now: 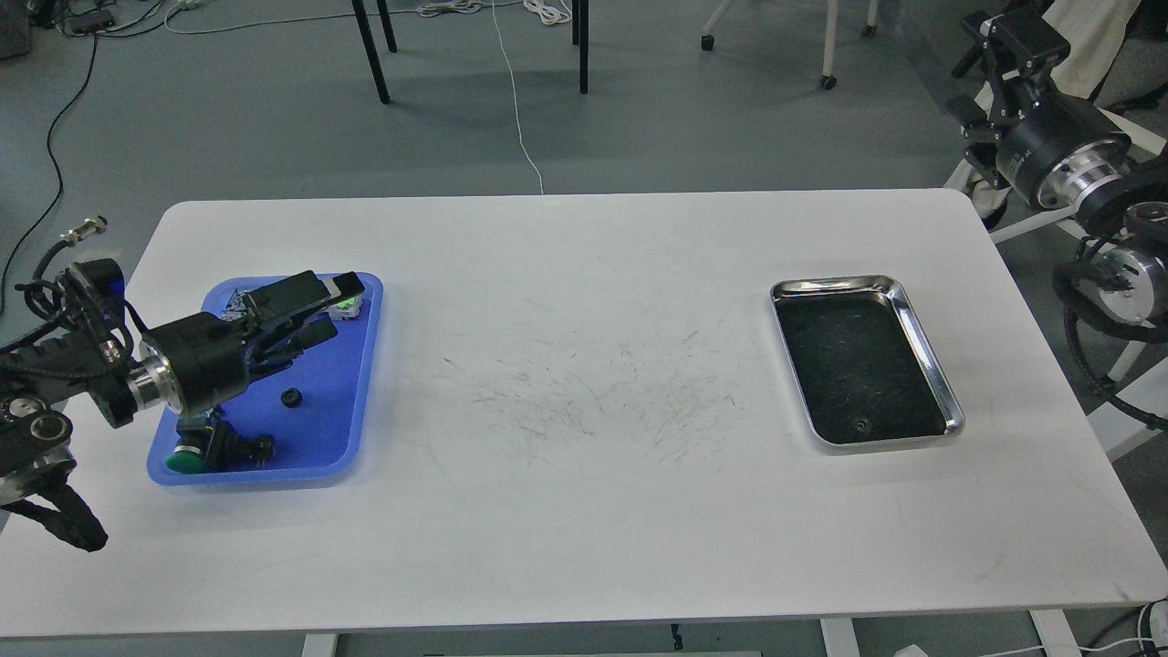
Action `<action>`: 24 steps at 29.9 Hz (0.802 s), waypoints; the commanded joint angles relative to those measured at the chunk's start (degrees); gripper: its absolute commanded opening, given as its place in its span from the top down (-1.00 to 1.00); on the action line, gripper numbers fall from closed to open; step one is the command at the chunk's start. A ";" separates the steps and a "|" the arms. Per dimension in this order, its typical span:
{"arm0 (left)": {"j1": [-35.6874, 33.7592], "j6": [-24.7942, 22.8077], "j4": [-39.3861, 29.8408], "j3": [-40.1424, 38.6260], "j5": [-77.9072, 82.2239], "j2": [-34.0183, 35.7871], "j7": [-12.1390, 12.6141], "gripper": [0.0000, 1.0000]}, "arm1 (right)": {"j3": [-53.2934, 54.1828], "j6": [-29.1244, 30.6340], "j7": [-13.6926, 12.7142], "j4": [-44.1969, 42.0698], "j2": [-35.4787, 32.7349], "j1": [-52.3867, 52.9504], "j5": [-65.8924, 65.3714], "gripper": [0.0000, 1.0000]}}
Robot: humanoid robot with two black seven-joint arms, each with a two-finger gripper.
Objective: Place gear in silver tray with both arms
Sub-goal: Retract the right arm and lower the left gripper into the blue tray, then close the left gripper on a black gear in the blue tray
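A small black gear lies in the blue plastic tray at the left of the table. My left gripper hangs open over the far part of that tray, above and behind the gear, with nothing in it. The silver tray sits at the right, with another small dark gear near its front edge. My right gripper is open and empty, raised beyond the table's far right corner, well away from the silver tray.
The blue tray also holds a green push button and a green-and-white switch; my left arm hides other parts. Chair and table legs stand on the floor behind the white table.
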 commanded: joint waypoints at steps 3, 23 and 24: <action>0.65 3.77 -0.35 1.73 3.60 1.00 -3.75 -0.91 | 0.58 0.00 0.14 0.13 -0.08 -0.64 0.18 -0.86; -3.91 3.33 9.23 2.52 40.51 3.38 -5.56 -0.79 | 0.40 0.08 0.32 0.65 -0.25 -0.37 0.10 -0.87; -3.92 3.33 9.75 2.52 41.92 2.77 -5.56 -0.78 | 0.40 0.08 0.32 0.65 -0.25 -0.37 0.10 -0.87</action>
